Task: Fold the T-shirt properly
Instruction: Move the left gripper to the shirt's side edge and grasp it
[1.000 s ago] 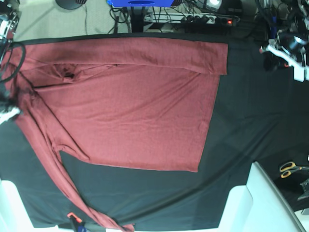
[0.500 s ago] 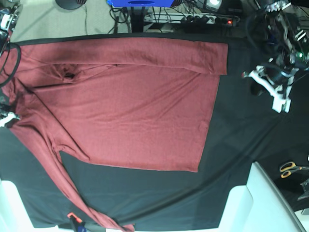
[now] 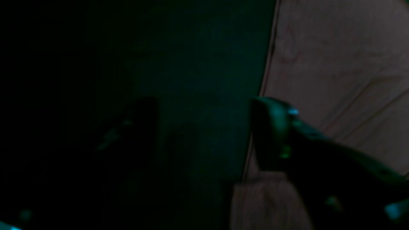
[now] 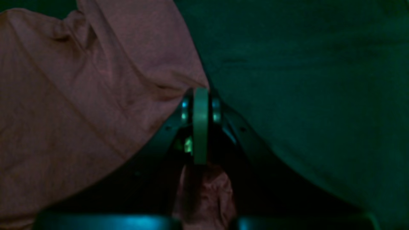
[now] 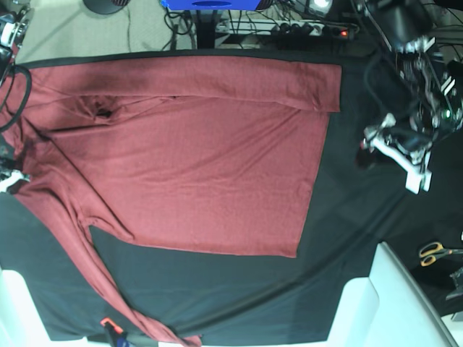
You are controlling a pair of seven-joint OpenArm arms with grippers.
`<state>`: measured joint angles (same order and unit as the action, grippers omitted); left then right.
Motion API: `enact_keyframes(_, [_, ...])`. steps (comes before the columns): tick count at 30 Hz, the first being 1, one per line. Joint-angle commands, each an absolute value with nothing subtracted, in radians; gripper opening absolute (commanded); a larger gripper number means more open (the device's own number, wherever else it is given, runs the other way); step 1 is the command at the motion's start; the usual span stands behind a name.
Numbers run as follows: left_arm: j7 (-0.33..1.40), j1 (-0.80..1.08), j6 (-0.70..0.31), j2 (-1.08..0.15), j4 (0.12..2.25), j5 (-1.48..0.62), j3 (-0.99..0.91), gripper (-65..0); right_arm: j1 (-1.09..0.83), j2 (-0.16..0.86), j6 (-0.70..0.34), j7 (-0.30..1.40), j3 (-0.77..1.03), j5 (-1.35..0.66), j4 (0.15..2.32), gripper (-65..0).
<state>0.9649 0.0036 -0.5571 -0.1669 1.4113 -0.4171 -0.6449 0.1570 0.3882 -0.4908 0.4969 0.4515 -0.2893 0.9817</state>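
The maroon T-shirt (image 5: 195, 159) lies spread flat on the black cloth (image 5: 362, 217), one long sleeve folded across its far edge and the other trailing to the front left (image 5: 94, 275). My left gripper (image 5: 370, 144) hovers over bare cloth just right of the hem. In the left wrist view this gripper (image 3: 204, 127) is open, the hem edge (image 3: 335, 64) beside its right finger (image 3: 274, 127). My right gripper (image 5: 9, 176) sits at the shirt's left edge. The right wrist view shows that gripper (image 4: 200, 95) shut on a pinch of T-shirt (image 4: 80, 95) fabric.
Scissors (image 5: 434, 251) lie at the right edge. White blocks (image 5: 391, 303) stand at the front right and front left corners. An orange-tipped tool (image 5: 108, 325) lies by the sleeve cuff. Cables and a power strip (image 5: 318, 29) run behind the table.
The left arm has come down from the far right corner toward the hem, and its jaws have opened. The right gripper has shifted slightly at the left edge, still pinching fabric.
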Motion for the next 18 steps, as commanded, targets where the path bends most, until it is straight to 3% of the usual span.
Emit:
enact_keyframes(1, [0.951, -0.031, -0.564, -0.179, 1.392, -0.432, -0.628, -15.3, 0.179, 0.412, -0.493, 0.475, 0.452, -0.3, 1.001, -64.7])
enact_keyframes(13, [0.82, -0.326, -0.562, -0.186, 0.84, -0.432, -0.403, -14.0, 0.179, 0.412, -0.496, 0.475, 0.455, -0.3, 1.001, -64.7])
enact_keyframes(18, [0.743, -0.36, -0.561, -0.186, 0.708, -0.432, -0.337, -15.8, 0.179, 0.415, -0.498, 0.475, 0.455, -0.3, 1.001, -64.7])
